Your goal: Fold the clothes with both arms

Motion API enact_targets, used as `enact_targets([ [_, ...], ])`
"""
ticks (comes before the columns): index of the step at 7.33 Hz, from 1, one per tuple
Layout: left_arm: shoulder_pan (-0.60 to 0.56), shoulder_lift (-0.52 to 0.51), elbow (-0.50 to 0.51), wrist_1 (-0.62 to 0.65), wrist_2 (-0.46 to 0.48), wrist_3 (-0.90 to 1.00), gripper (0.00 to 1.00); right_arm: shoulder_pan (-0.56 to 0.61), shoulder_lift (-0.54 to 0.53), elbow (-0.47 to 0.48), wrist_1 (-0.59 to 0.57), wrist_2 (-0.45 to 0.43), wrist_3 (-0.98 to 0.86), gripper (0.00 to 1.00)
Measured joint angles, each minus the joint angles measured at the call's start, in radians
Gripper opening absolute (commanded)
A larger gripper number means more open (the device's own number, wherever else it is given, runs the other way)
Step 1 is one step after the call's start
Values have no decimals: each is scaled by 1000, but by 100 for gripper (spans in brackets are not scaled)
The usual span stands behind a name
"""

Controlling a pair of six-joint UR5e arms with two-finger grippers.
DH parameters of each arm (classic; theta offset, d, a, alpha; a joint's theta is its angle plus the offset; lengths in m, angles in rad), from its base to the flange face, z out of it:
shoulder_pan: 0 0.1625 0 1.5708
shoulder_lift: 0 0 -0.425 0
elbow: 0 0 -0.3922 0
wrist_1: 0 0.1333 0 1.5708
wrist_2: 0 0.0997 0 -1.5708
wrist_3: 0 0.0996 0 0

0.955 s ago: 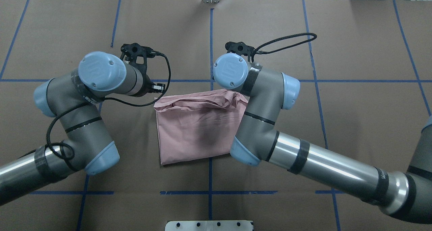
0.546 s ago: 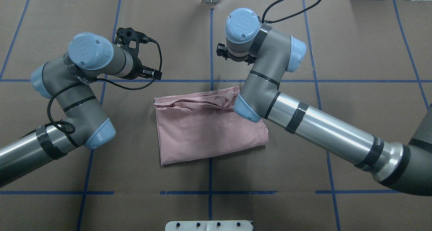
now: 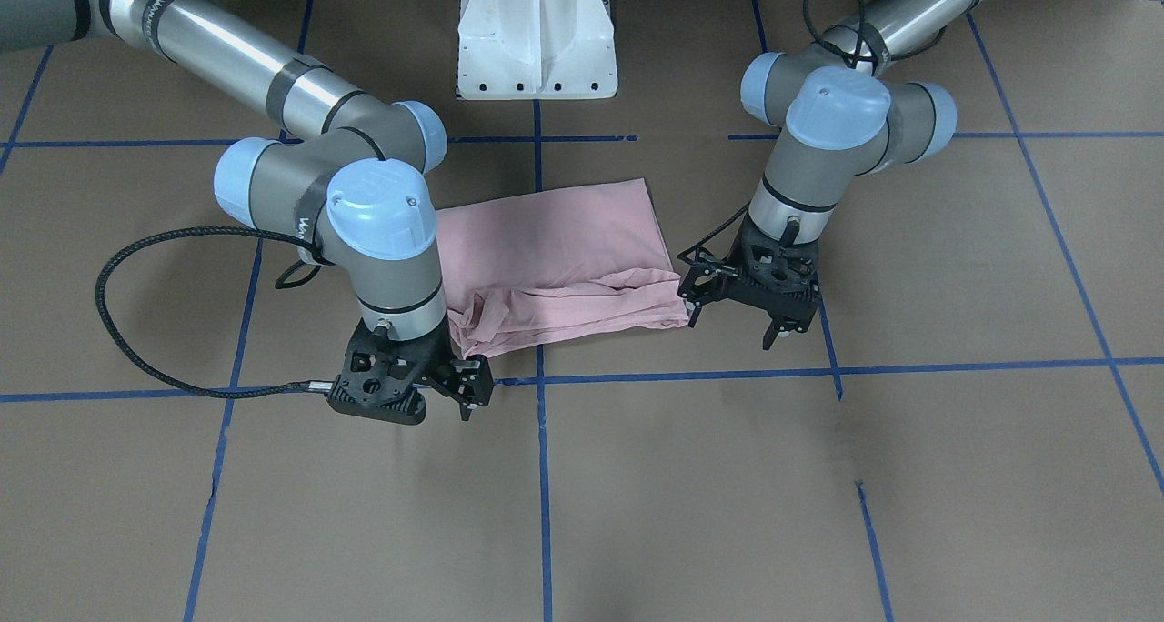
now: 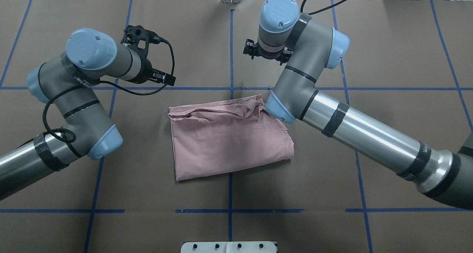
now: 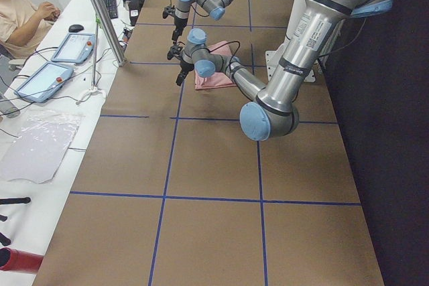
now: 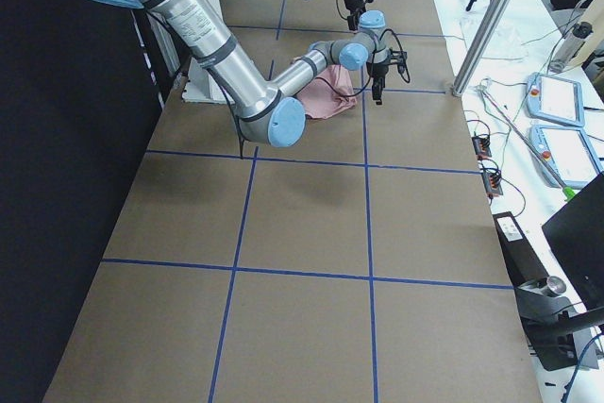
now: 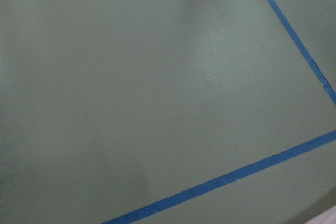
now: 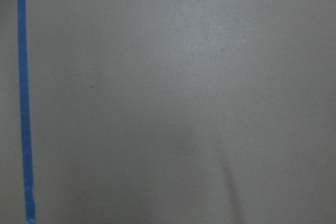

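The pink clothes (image 4: 229, 145) lie folded into a rough rectangle at the table's middle, back side up with no print showing, and the far edge (image 3: 564, 308) is bunched and wrinkled. Neither of the arms touches them. My left gripper (image 3: 773, 320) hangs open and empty above the paper beside the bunched edge's corner; from overhead the left gripper (image 4: 139, 36) is seen beyond the shirt's left side. My right gripper (image 3: 462, 387) is open and empty just past the other end of that edge. Both wrist views show brown paper and blue tape, the left one also a bit of the pink cloth.
Blue tape lines (image 4: 230, 211) grid the brown paper. The white pedestal base (image 3: 536, 40) stands at the robot's side of the table. In the exterior left view a seated person (image 5: 20, 18), tablets (image 5: 74, 46) and a metal post (image 5: 100, 11) are beyond the far edge.
Both arms have risen and pulled away from the shirt toward the table's far side. The right arm no longer covers the shirt's right part. The shirt has stayed in place.
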Motion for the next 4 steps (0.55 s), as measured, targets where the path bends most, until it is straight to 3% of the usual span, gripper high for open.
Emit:
enact_targets([
  [2,-79,88,-85,30,-50,148,100,61,-183,233,-93,26,-177,100],
  [4,-229,193,-135,50,-143,383,100,172,-417,385,-87,107,-418,100],
])
